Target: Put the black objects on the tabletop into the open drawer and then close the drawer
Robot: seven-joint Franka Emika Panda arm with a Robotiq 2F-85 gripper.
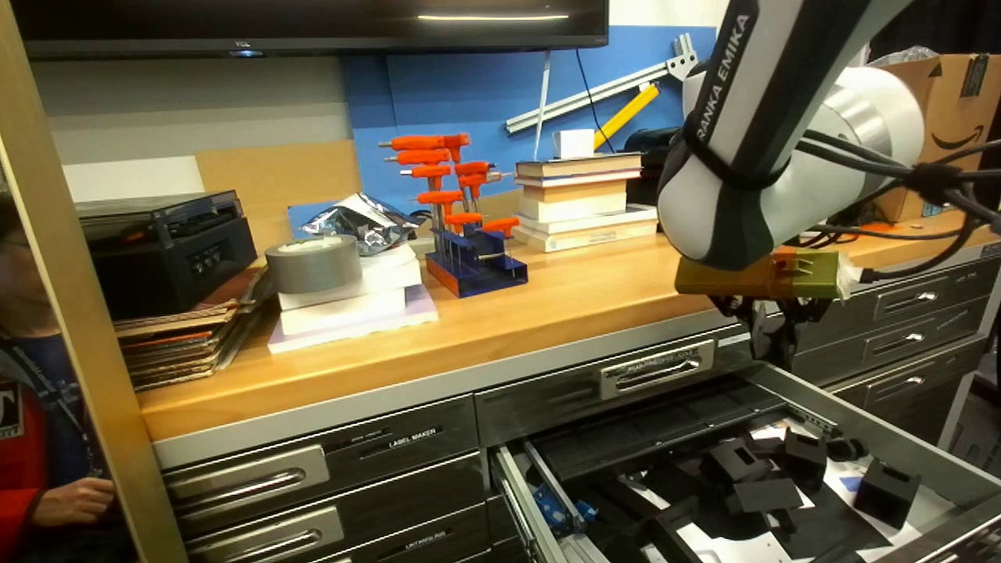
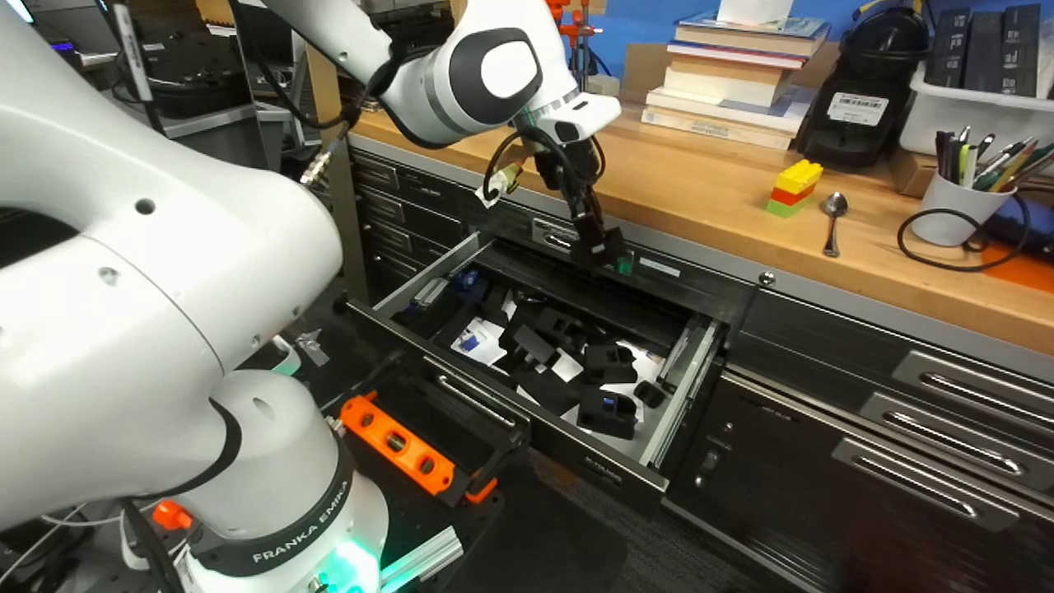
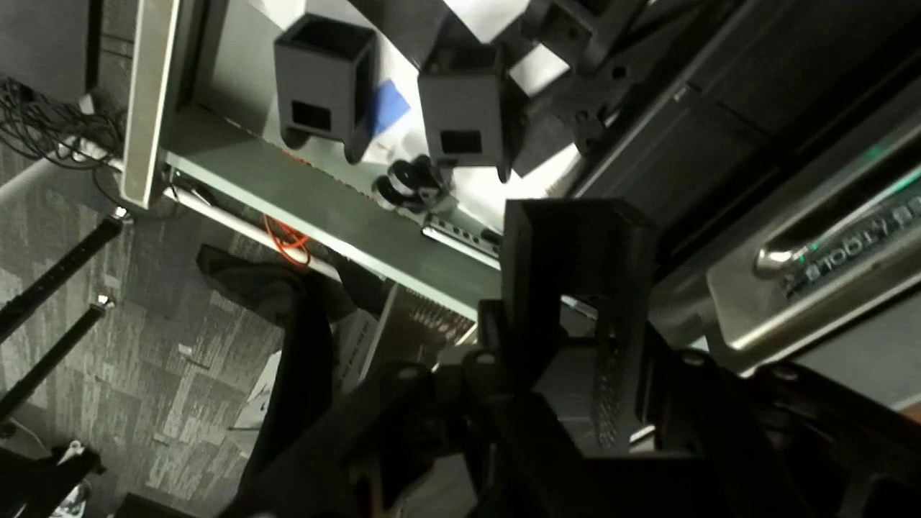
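Note:
The wide grey drawer (image 1: 891,438) stands open below the wooden tabletop (image 1: 594,289); its dark front (image 2: 576,461) shows in an exterior view. Several black pieces lie inside on white patterned sheets, such as a boxy black piece (image 1: 887,493) and another black piece (image 2: 609,362). Two show in the wrist view (image 3: 324,79). My gripper (image 2: 589,224) is shut on a hollow black piece (image 3: 575,244). It holds the piece above the back of the drawer, in front of the bench edge; the piece also shows in an exterior view (image 2: 599,249). The fingertips are dark and partly hidden.
A closed drawer with a metal handle (image 1: 657,371) sits just under the bench edge, close to the gripper. On the bench are stacked books (image 2: 733,74), toy bricks (image 2: 795,188), a spoon (image 2: 833,222), a pen cup (image 2: 947,210) and orange hex keys (image 1: 426,156).

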